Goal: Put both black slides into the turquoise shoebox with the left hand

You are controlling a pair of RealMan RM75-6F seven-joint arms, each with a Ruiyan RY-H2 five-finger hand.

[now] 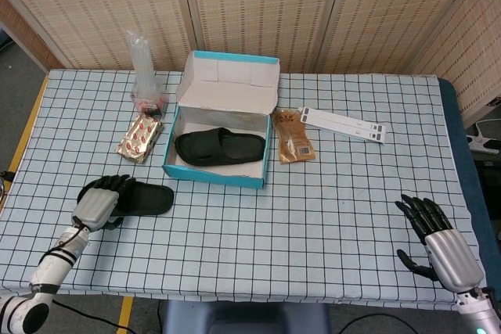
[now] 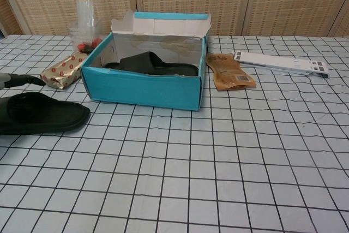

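The turquoise shoebox (image 1: pixel 212 175) (image 2: pixel 142 88) stands open at the table's middle back, lid flap up. One black slide (image 1: pixel 219 148) (image 2: pixel 155 64) lies inside it. The other black slide (image 1: pixel 139 195) (image 2: pixel 43 113) lies flat on the table, in front and left of the box. My left hand (image 1: pixel 97 203) hangs over that slide's left end with fingers spread; whether it touches is unclear. The chest view shows only a dark fingertip (image 2: pixel 24 79) of it, above the slide at the left edge. My right hand (image 1: pixel 440 241) is open at the near right table edge, holding nothing.
A gold and red packet (image 1: pixel 139 137) (image 2: pixel 64 70) lies left of the box, with a clear plastic bag (image 1: pixel 145 76) behind it. A brown pouch (image 1: pixel 293 137) (image 2: pixel 229 71) and a long white box (image 1: pixel 343 123) (image 2: pixel 281 63) lie right of the shoebox.
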